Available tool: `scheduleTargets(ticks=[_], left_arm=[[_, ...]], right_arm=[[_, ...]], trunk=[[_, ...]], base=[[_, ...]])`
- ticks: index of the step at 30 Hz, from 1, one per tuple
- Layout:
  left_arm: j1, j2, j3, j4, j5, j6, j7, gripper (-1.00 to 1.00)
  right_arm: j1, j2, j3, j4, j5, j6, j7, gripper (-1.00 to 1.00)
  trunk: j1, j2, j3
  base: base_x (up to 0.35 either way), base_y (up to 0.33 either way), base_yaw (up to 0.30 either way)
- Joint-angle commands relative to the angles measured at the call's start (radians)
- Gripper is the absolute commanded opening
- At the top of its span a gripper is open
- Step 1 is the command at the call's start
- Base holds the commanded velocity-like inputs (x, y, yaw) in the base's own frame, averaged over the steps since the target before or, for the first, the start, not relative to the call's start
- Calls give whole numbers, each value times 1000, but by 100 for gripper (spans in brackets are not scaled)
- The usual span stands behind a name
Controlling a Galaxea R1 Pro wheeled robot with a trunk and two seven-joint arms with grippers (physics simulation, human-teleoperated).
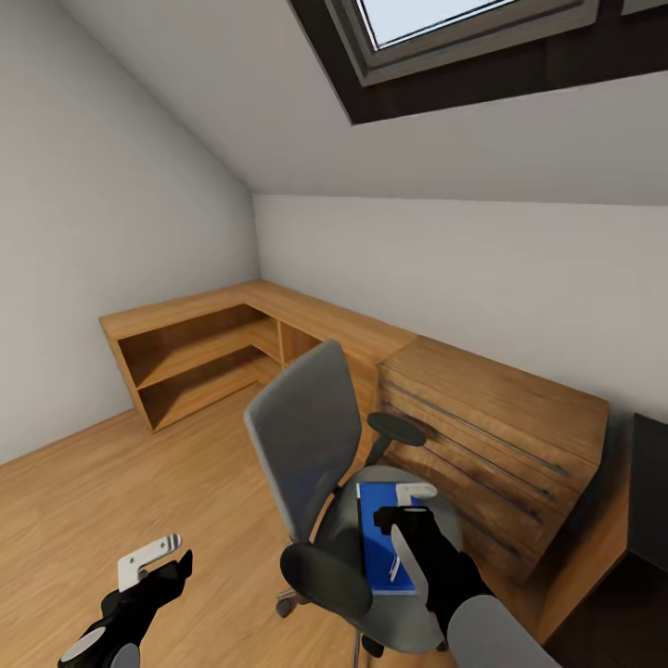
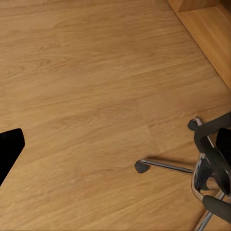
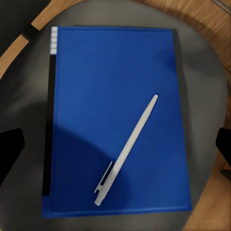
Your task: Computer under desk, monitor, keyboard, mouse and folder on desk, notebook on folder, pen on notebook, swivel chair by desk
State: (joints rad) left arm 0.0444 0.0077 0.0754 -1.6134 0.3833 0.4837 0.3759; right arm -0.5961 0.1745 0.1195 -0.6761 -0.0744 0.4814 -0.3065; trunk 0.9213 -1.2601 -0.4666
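Hovering open-jawed and empty, right gripper (image 1: 401,513) lines up over pen (image 3: 127,150) lying on folder (image 3: 115,120) for pickup; left gripper (image 1: 156,563) idles open at 7 o'clock.

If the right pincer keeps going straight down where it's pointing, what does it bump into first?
Probably the pen, lying slantwise on the blue folder on the swivel chair seat. The right pincer hangs open above it; the exact depth is unclear.

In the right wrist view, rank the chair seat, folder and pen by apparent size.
1. Chair seat, extending past the folder on all sides.
2. Folder, covering most of the seat.
3. Pen, a thin stick lying on the folder.
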Motion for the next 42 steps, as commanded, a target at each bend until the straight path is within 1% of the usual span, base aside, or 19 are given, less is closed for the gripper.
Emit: scheduleTargets(ticks=[1, 6, 8, 11, 13, 15, 17, 18, 19, 21, 23, 24, 25, 26, 31, 37, 42], left_arm=[[0, 0, -1, -3, 11, 3, 8, 100], [0, 1, 2, -4, 11, 3, 8, 100], [0, 1, 16, -5, 12, 3, 8, 100], [0, 1, 50, -5, 18, 4, 7, 100], [0, 1, 74, -5, 33, 6, 7, 100], [1, 2, 95, -5, 64, 8, 6, 100], [1, 5, 113, -5, 113, 9, 7, 100], [0, 11, 128, -5, 174, 11, 7, 100], [0, 18, 134, -5, 213, 15, 8, 100], [-1, 51, 149, -5, 339, 36, 9, 100], [-1, 68, 152, -5, 395, 52, 10, 100], [-1, 79, 154, -5, 437, 72, 10, 100], [-1, 83, 156, -5, 452, 82, 10, 100], [-1, 97, 160, -4, 492, 123, 11, 100], [-1, 107, 172, -4, 507, 144, 12, 100], [-1, 107, 181, -3, 509, 146, 12, 100], [-1, 107, 197, -3, 509, 147, 12, 100]], right_arm=[[-4, 0, 3, 3, -8, 3, -8, 100], [-12, 0, 3, 15, -8, 2, -8, 100], [-13, 0, 3, 18, -8, 2, -8, 100], [-14, 0, 2, 21, -8, 2, -8, 100], [-14, 0, 2, 25, -8, 1, -8, 100], [-14, 0, 2, 30, -8, 1, -8, 100], [-14, 0, 2, 34, -8, -1, -8, 100], [-14, 0, 2, 36, -8, -3, -8, 100], [-14, 0, 2, 37, -8, -3, -8, 100], [-14, 0, 2, 40, -9, -5, -9, 100], [-14, 0, 1, 41, -9, -5, -9, 100], [-14, 0, -1, 42, -10, -5, -9, 100], [-14, 0, -4, 42, -10, -6, -9, 100], [-14, 0, -21, 39, -11, -5, -8, 100], [-14, 0, -31, 35, -11, 3, -7, 100], [-14, 0, -37, 25, -10, 10, -7, 100], [-14, 0, -38, 25, -10, 15, -7, 100]], trunk=[[4, -8, -4], [23, -43, -20], [31, -57, -26], [42, -78, -35], [50, -92, -42], [58, -106, -48], [65, -120, -54], [69, -127, -57], [73, -134, -61], [81, -148, -67], [88, -162, -73], [92, -169, -76], [96, -176, -79], [100, -183, -82], [119, -218, -98], [142, -260, -117], [161, -295, -133]], base=[[1, 1, 0], [0, 0, 0], [0, 0, 0], [0, 0, 0], [0, 0, 0], [0, 0, 0], [0, 0, 0], [0, 0, 0], [0, 0, 0], [0, 0, 0], [0, 0, 0], [0, 0, 0], [0, 0, 0], [0, 0, 0], [0, 0, 0], [0, 0, 0], [0, 0, 0]])
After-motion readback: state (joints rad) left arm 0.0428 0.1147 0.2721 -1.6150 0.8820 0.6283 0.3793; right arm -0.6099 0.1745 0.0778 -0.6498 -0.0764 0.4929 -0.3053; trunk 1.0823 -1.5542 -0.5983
